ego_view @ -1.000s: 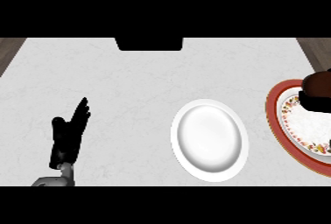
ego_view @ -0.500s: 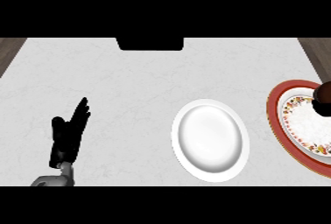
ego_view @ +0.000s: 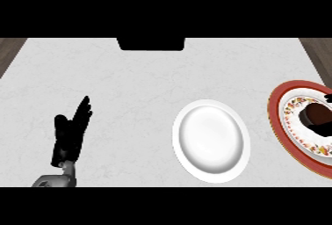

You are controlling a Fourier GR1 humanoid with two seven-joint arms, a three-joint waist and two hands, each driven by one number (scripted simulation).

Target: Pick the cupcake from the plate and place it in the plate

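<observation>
trouble i expect at the red-rimmed patterned plate (ego_view: 285,132): the dark brown cupcake (ego_view: 319,115) sits close to the view's edge, so a grasp could miss. my black left hand (ego_view: 70,132) rests open, holding nothing; the right hand's partly in view, the plain white oval plate (ego_view: 211,139) waiting.

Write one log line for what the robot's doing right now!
left hand open, resting lower left | right hand partly in view | cupcake on red-rimmed plate | white plate bare

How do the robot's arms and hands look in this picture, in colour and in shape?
Only the left hand shows fully: it is black, long and narrow, with slim fingers and a separate thumb. Below it, a short piece of grey forearm with a rounded wrist joint comes in from the lower edge. No cables, markings or sleeves can be seen. The right hand is only partly in view, and its forearm is not in view.
</observation>
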